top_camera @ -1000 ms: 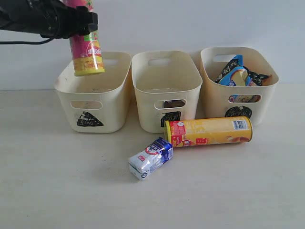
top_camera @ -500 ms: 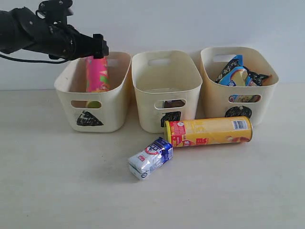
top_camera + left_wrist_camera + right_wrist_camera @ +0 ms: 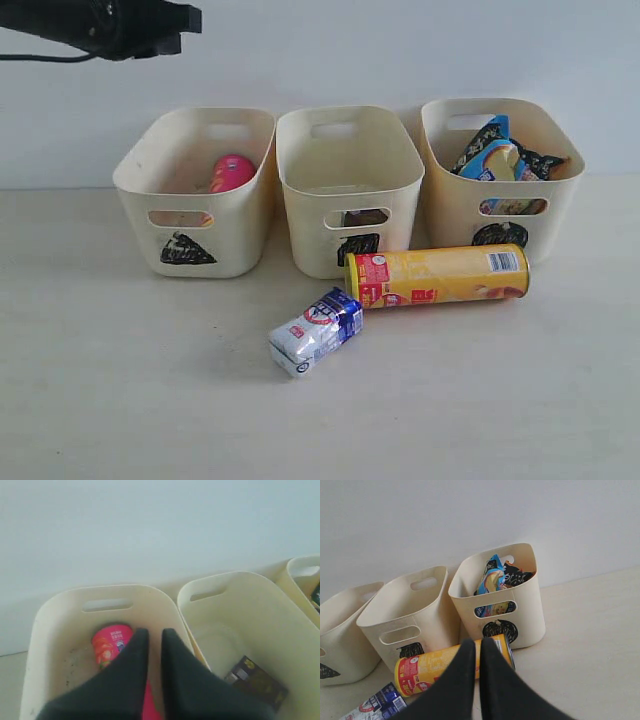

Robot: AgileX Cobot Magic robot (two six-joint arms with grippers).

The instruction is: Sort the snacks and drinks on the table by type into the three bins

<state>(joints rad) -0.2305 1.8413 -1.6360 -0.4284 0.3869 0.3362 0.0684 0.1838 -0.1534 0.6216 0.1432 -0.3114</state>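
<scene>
Sorting part-done. Pink tube (image 3: 231, 172) lies in the triangle bin (image 3: 238, 235); noodle packets (image 3: 495, 150) fill the circle bin (image 3: 558, 215); a dark packet (image 3: 255, 682) sits in the square bin (image 3: 305, 215). Left on the table (image 3: 100, 400) — yellow tube (image 3: 440, 275) and carton (image 3: 315, 331), just beside each other. Left gripper (image 3: 150, 632), above the triangle bin, and right gripper (image 3: 477, 645) — jaws nearly together, empty.

Bright, even, diffuse light; soft faint shadows; wrist views slightly blurred, near jaws out of focus.
</scene>
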